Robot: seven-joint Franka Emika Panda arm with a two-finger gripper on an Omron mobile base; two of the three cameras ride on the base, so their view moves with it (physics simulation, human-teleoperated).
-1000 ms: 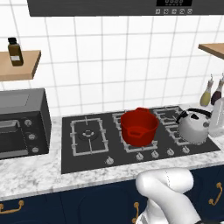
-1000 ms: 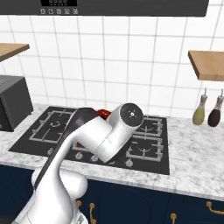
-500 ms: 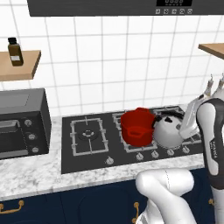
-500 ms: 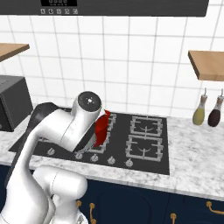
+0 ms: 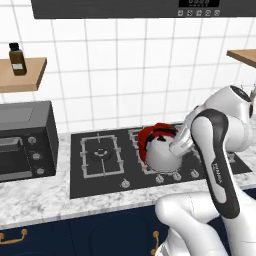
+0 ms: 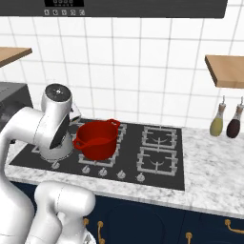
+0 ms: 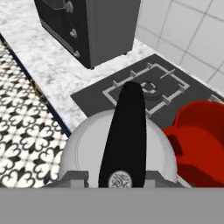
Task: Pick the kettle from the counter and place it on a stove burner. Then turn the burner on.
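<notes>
The silvery-grey kettle hangs just above the cooktop's front, right in front of the red pot. My gripper is shut on its black handle, which runs up the middle of the hand view over the dome. In the right base view my arm hides most of the kettle, which sits left of the red pot. The large square stove burner lies bare to the kettle's left and appears beyond the kettle in the hand view. The marble counter surrounds the cooktop.
A dark toaster oven stands on the counter left of the cooktop, close by in the hand view. Knobs line the cooktop's front edge. Two bottles stand at the right wall. A shelf with a brown bottle hangs upper left.
The arm has swung left and carried the kettle from the right end of the cooktop to a spot in front of the red pot.
</notes>
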